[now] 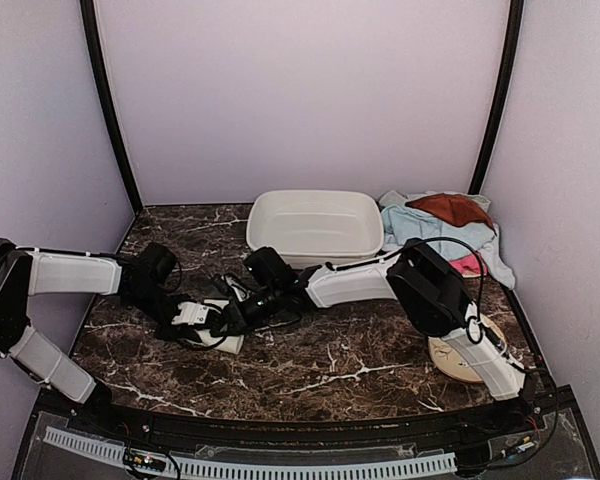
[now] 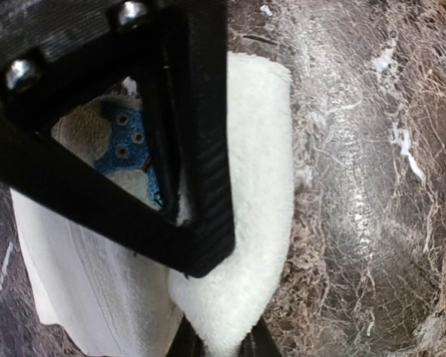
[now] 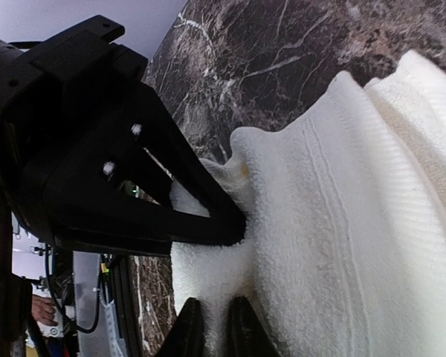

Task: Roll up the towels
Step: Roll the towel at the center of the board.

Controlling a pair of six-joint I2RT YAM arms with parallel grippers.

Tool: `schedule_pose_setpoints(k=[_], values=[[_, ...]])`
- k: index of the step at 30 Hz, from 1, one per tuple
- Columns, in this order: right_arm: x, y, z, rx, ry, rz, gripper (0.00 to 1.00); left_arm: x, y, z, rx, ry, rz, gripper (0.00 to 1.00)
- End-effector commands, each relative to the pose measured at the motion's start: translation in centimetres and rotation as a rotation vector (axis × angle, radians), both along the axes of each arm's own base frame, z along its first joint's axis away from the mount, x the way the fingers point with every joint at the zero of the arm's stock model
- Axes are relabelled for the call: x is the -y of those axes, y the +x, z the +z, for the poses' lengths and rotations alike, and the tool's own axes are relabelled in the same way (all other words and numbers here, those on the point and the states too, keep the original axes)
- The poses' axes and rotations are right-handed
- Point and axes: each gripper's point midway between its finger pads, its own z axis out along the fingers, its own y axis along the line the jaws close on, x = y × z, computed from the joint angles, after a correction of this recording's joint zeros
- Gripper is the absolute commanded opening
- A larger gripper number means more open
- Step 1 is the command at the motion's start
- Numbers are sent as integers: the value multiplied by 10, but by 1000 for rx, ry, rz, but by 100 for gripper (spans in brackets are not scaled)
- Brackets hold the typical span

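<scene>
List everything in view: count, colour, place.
cream-white towel: 1, cream-white with blue mark, between the end effectors
rust-brown towel: 1, rust-brown, top of back-right pile
light blue towel: 1, light blue, in that pile
pink towel: 1, pink, pile's near edge
basin: 1, white, back centre
round disc: 1, beige, front right, under right arm
table: 1, dark marble, under everything
left end effector: 1, black, pinching cream-white towel
right end effector: 1, black, pinching same towel

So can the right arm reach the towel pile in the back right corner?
Probably not yet: the right gripper is pinching the cream towel far left of the pile. Once released, nothing seems to block it.
</scene>
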Motion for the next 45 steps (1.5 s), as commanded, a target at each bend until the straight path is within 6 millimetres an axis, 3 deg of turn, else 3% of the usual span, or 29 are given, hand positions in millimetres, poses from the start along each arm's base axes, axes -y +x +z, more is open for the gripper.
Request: schedule_pose_setpoints(k=[1, 5, 10, 13, 16, 20, 24, 28, 32, 36, 45], values=[[21, 29, 5, 143, -70, -145, 21, -4, -24, -11, -182, 35, 30, 6], [53, 58, 30, 267, -78, -262, 28, -2, -39, -4, -287, 10, 45, 4], [99, 69, 51, 519, -124, -343, 32, 2, -54, 5, -422, -19, 71, 3], [119, 54, 76, 698, -45, -328, 34, 2, -61, 6, -480, -26, 81, 3], [128, 25, 73, 868, -26, -240, 36, 0, -64, 5, -541, -12, 103, 4], [108, -21, 66, 1067, -35, -61, 36, -1, -59, 5, -633, -4, 152, 4], [87, -67, 41, 1252, -109, 149, 36, -2, -57, 6, -720, 6, 183, 4], [57, -86, 43, 1421, -112, 231, 36, -6, -62, -1, -779, 47, 192, 4], [31, -86, 43, 1483, -80, 264, 37, -8, -59, -8, -791, 73, 207, 4], [12, -74, 31, 1554, -100, 285, 37, -8, -54, -8, -773, 76, 210, 4], [1, -43, -2, 1591, -177, 316, 37, -10, -56, -7, -761, 76, 187, 8]])
